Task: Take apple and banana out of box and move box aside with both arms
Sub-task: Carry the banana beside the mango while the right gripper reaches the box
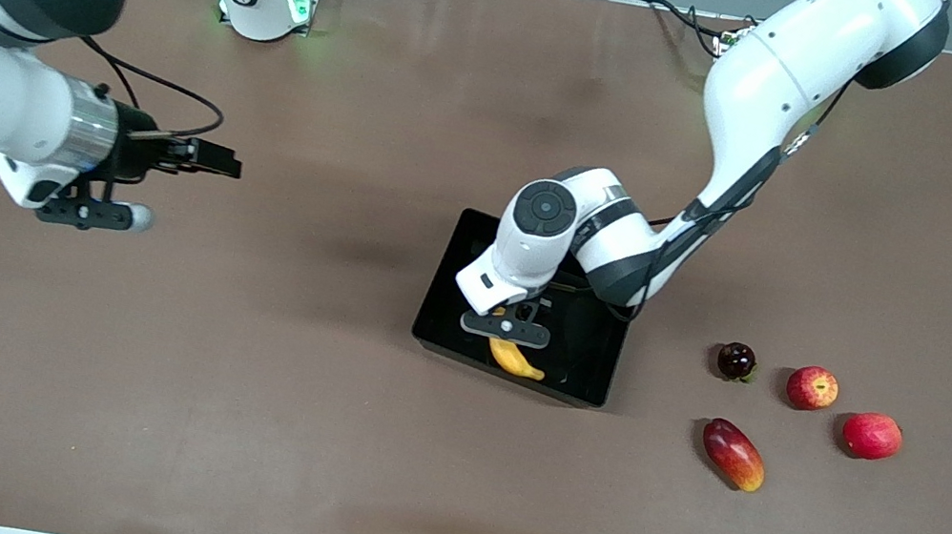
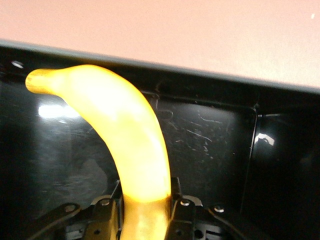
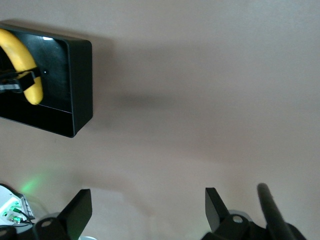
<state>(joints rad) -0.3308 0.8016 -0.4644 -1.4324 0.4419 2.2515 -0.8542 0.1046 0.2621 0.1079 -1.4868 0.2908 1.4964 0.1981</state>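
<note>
The black tray (image 1: 451, 253) lies mid-table. My left gripper (image 1: 513, 331) is down inside it, shut on the yellow banana (image 1: 516, 359). In the left wrist view the banana (image 2: 130, 135) runs out from between the fingers of the left gripper (image 2: 145, 215) toward the tray wall (image 2: 200, 82). My right gripper (image 1: 160, 190) is open and empty, up over bare table toward the right arm's end. In the right wrist view it (image 3: 147, 210) is wide open, with the tray (image 3: 82, 80) and banana (image 3: 22, 60) farther off.
Toward the left arm's end lie a dark maroon fruit (image 1: 736, 360), two red apples (image 1: 812, 388) (image 1: 871, 436) and a red-yellow mango (image 1: 733, 454), which is the nearest to the front camera. The brown table (image 1: 225, 380) carries nothing else.
</note>
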